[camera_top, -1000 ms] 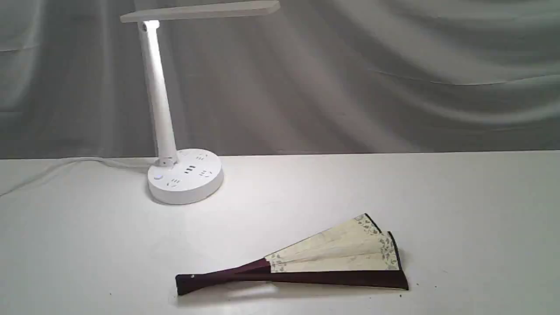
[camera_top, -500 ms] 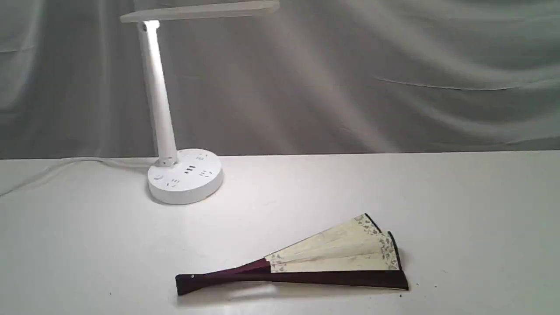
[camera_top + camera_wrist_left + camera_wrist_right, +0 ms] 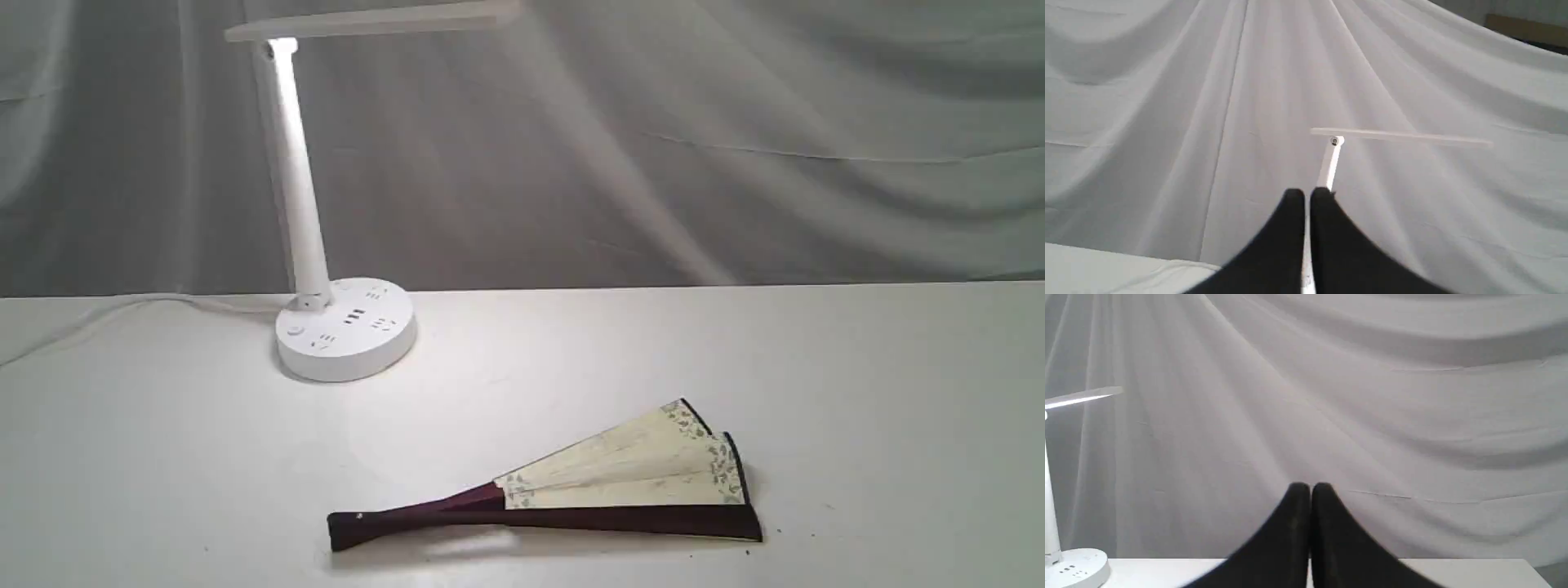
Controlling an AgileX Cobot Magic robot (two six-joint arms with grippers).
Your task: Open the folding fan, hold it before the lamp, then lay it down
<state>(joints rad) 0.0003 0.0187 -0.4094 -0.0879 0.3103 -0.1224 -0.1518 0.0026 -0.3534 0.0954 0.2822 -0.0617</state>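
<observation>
The folding fan (image 3: pixel 620 478) lies partly spread on the white table (image 3: pixel 816 367), near the front centre, its maroon guard toward the front and its pivot end pointing left. The lamp (image 3: pixel 298 188) stands at the back left, stem lit, its bar head reaching right. Neither arm shows in the exterior view. My left gripper (image 3: pixel 1307 194) is shut with nothing held and faces the lamp (image 3: pixel 1331 163) from a distance. My right gripper (image 3: pixel 1310 486) is shut and empty too, facing the cloth backdrop, with the lamp (image 3: pixel 1069 563) at that picture's edge. Both wrist views miss the fan.
A grey draped cloth (image 3: pixel 653 147) hangs behind the table. The lamp's white cord (image 3: pixel 122 306) runs off to the left along the table's back edge.
The backdrop cloth has rippled, its folds shifting. The fan and the lamp have not moved.
</observation>
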